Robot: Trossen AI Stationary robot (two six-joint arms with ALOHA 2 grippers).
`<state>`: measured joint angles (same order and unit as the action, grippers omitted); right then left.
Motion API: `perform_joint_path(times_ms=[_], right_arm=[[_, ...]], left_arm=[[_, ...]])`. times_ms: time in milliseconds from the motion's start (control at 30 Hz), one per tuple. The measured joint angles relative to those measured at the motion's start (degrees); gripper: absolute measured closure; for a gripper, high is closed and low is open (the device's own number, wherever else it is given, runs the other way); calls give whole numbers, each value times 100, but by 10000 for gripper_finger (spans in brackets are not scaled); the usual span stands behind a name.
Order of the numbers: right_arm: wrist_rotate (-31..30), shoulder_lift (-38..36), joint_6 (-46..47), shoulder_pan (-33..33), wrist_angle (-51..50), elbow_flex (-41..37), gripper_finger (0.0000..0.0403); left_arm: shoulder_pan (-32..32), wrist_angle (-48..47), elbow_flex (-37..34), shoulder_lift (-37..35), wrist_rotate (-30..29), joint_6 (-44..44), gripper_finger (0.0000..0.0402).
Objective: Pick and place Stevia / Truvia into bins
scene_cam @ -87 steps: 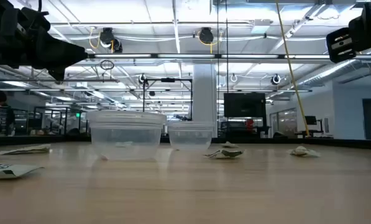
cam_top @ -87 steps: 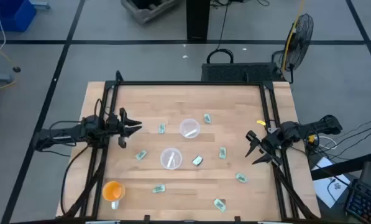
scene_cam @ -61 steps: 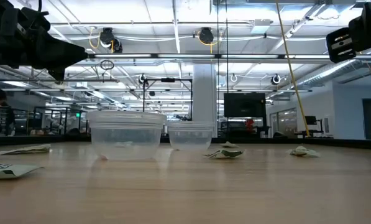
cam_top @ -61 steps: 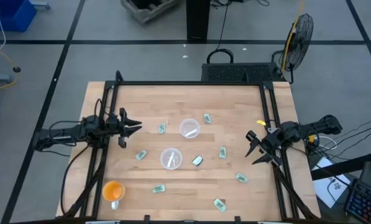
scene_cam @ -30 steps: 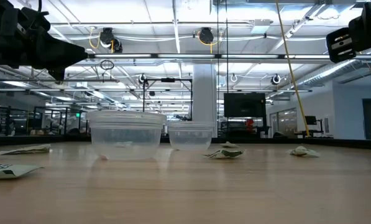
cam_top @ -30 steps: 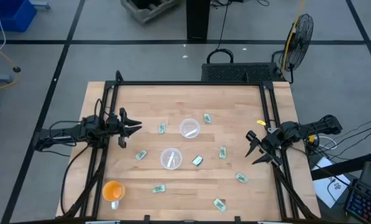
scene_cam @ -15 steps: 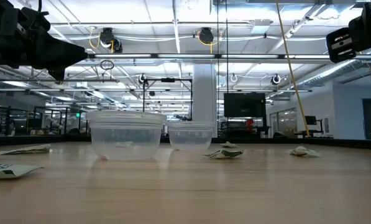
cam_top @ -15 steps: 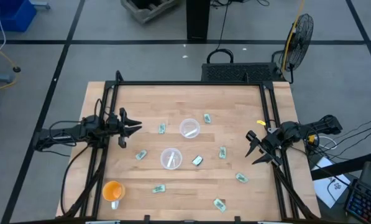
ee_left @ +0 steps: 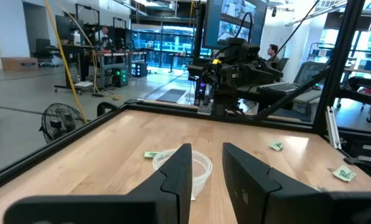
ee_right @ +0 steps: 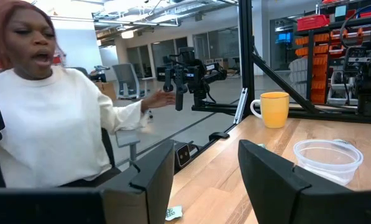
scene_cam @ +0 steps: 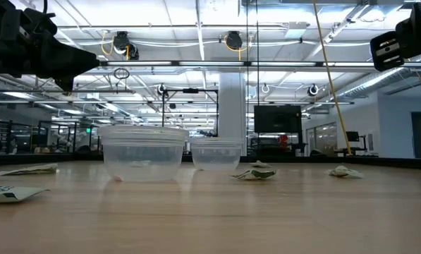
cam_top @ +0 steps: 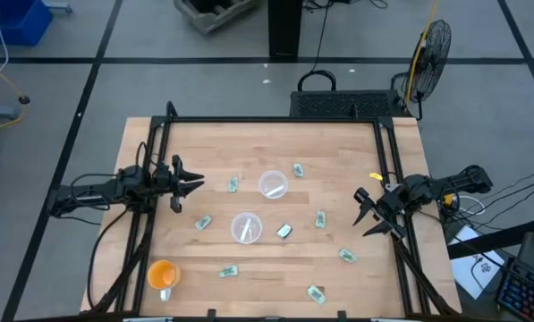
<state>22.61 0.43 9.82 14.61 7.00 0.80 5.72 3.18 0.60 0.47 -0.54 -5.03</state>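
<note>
Several small green-and-white Stevia / Truvia packets lie flat on the wooden table (cam_top: 338,143), among them one (cam_top: 233,184) by the far cup, one (cam_top: 283,231) and one (cam_top: 347,256). Two clear bins stand upright mid-table, the far one (cam_top: 273,185) and the near one (cam_top: 246,227). My left gripper (cam_top: 199,183) hovers open over the table's left side, pointing level toward the bins, nothing between its fingers (ee_left: 179,171). My right gripper (cam_top: 363,215) hovers open over the right side, also holding nothing (ee_right: 207,168).
An orange cup (cam_top: 163,274) stands at the near left corner. Black frame rails (cam_top: 275,120) run along the table's far, left and right edges. A person in a white top (ee_right: 54,118) shows beyond the table in the right wrist view. A fan (cam_top: 432,45) stands on the floor.
</note>
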Motion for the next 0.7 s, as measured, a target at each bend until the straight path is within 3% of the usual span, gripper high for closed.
perform_joint_path(times_ms=[700], right_arm=[[0,0,-299,-2,45,2,231]], left_arm=[[-1,2,0,1,1,-127,309]])
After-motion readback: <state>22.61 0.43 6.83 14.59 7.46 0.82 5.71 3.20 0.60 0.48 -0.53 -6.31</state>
